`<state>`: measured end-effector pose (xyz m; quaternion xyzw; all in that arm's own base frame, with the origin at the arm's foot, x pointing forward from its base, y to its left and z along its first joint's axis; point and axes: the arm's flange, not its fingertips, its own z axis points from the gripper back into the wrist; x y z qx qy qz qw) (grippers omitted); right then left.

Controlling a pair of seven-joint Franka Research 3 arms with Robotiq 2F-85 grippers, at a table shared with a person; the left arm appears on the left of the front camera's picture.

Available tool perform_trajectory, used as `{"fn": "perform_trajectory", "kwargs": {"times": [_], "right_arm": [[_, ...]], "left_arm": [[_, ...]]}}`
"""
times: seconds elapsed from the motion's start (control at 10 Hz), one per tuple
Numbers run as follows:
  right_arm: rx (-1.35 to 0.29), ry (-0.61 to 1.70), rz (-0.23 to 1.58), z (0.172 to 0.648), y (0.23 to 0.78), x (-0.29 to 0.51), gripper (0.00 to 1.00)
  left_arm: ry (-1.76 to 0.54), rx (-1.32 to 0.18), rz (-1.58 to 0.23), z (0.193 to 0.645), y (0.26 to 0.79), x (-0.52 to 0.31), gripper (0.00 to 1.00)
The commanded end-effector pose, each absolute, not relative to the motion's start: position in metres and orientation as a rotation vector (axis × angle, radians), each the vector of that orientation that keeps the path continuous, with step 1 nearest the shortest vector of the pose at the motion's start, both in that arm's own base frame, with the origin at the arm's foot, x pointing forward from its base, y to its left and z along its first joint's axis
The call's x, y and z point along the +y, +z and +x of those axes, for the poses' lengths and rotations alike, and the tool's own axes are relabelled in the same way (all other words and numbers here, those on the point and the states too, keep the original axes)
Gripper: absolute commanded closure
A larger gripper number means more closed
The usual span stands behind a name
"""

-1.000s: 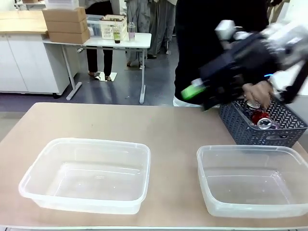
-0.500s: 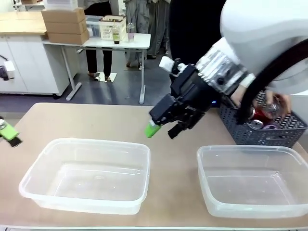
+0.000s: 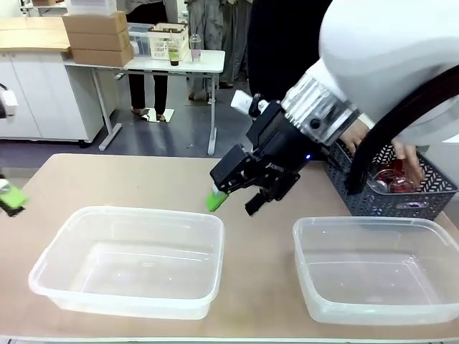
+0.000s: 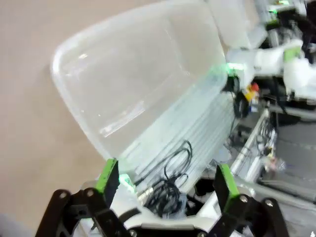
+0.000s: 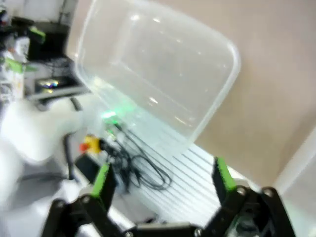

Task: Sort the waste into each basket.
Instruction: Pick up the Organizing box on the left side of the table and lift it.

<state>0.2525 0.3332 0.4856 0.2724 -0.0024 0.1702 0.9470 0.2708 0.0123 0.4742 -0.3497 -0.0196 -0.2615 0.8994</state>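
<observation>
Two clear tubs stand side by side at the near edge, the left tub (image 3: 143,212) and the right tub (image 3: 358,221), both with nothing inside. Behind the right one sits a dark lattice basket (image 3: 387,202) holding red cans (image 3: 387,178); a person's hand (image 3: 407,159) reaches into it. My right gripper (image 3: 233,198) hovers open above the table between the tubs, holding nothing. At the far left edge my left gripper (image 3: 10,198) shows a green pad. Open fingers frame a clear tub (image 4: 143,74) below the left gripper (image 4: 165,177), and likewise a tub (image 5: 163,64) below the right gripper (image 5: 162,177).
The bare tan table (image 3: 143,179) stretches behind the tubs. Beyond it stand a white table with boxes (image 3: 100,36) and people farther off. My right arm's large white body (image 3: 387,50) crosses over the table's right half.
My right arm swung left from above the lattice basket to the table's middle and dropped lower. My left gripper came into view at the left edge. The person's hand stays in the basket.
</observation>
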Motion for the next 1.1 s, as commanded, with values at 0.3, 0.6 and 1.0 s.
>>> {"fn": "perform_trajectory", "kwargs": {"times": [0.3, 0.6, 1.0], "right_arm": [[0.114, -0.238, 0.100, 0.232, 0.449, 0.414, 0.00], [0.013, -0.113, 0.194, 0.226, 0.431, 0.394, 0.00], [0.007, -0.255, 0.163, 0.245, 0.403, 0.423, 0.00]], "left_arm": [[-0.443, -0.147, -0.169, 0.217, 0.452, -0.022, 0.00], [-0.439, -0.132, -0.216, 0.268, 0.506, -0.023, 0.00], [-0.370, -0.073, -0.117, 0.255, 0.445, -0.055, 0.00]]}}
